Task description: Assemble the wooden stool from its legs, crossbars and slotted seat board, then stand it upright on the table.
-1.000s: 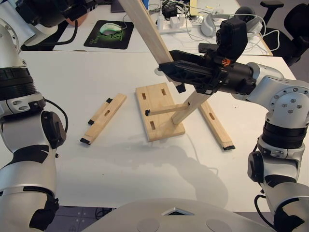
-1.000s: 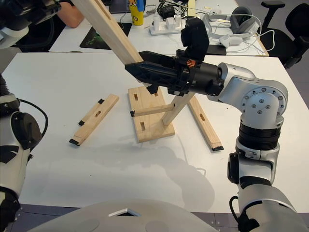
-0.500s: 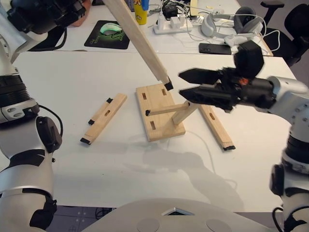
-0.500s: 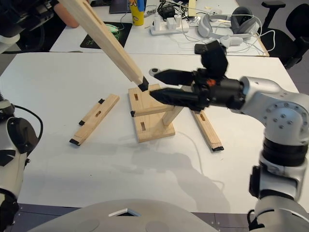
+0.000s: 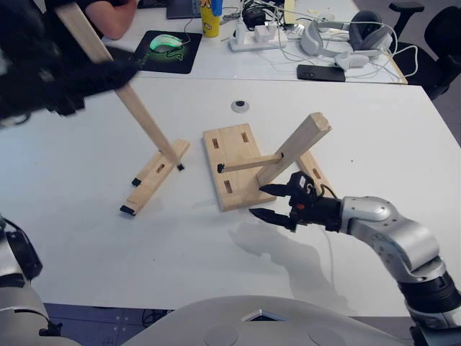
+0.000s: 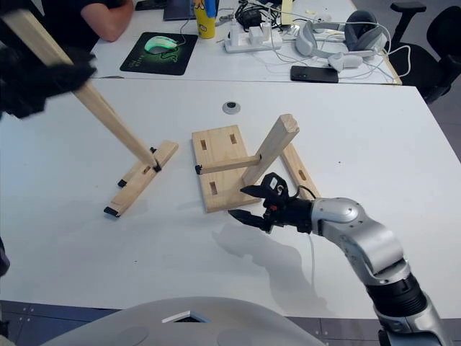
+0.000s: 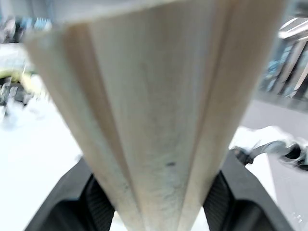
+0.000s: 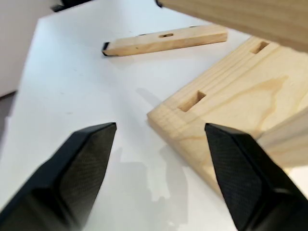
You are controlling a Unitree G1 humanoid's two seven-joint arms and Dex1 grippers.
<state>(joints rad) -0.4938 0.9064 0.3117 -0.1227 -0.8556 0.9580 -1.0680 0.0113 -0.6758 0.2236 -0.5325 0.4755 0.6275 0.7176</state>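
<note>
**Right gripper (image 5: pixel 257 202) gaping beside the seat board (image 5: pixel 229 148); left gripper (image 5: pixel 101 72) gripping a leg**

Nearest on the white table (image 5: pixel 166 252), the right gripper is hovering low. Its two fingers are spread wide with nothing between them, and its tips are pointing at the near edge of the seat board. The board is lying flat at mid-table with its slots facing up. A tilted leg (image 5: pixel 295 148) is standing in the board's near right part and leaning off to the right. A thin crossbar (image 5: pixel 248 163) is sticking out from it across the board. Just behind, another leg (image 5: pixel 312 169) is lying flat on the table. To the left, two wooden pieces (image 5: pixel 153 176) are lying side by side.

The left gripper, raised at the far left, is pressing its fingers (image 7: pixel 67 202) onto a long leg (image 5: pixel 148 126) that is slanting down. The leg's black-tipped end is sitting right at those pieces, though I cannot tell whether it is touching them.

Farther back, a round grommet (image 5: pixel 240 107) is sitting in the table. On the desk beyond, a mouse pad (image 5: pixel 162 52), a power strip (image 5: pixel 256 34), headphones (image 5: pixel 335 36) and a phone (image 5: pixel 320 71) are lying about. An office chair (image 5: pixel 436 43) is standing at the far right.
</note>
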